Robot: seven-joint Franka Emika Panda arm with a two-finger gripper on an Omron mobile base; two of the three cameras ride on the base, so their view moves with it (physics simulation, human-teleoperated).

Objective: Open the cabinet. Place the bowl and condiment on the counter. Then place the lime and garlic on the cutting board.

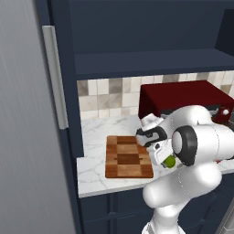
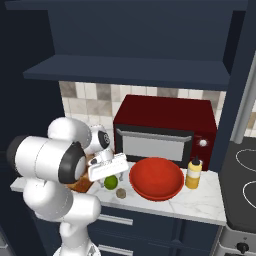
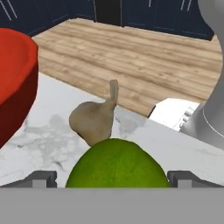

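While the bowl (image 2: 156,178) sits empty near the counter's (image 2: 200,202) front edge, the gripper (image 3: 112,178) gapes fully around the lime (image 3: 117,164), not clamped.

Glossy white arm (image 2: 55,165), dark joints

This is a rendered home kitchen. A dark red microwave (image 2: 165,127) stands on a white marble tabletop (image 2: 200,202) against a wall of beige and grey tiles (image 2: 90,100), under dark navy cabinets (image 2: 140,35). Just right of the microwave a stove top (image 2: 242,172) shows its rings. In front of the microwave lie a wooden cutting board (image 1: 128,157), a red bowl (image 2: 156,178) and a yellow condiment bottle (image 2: 193,173).
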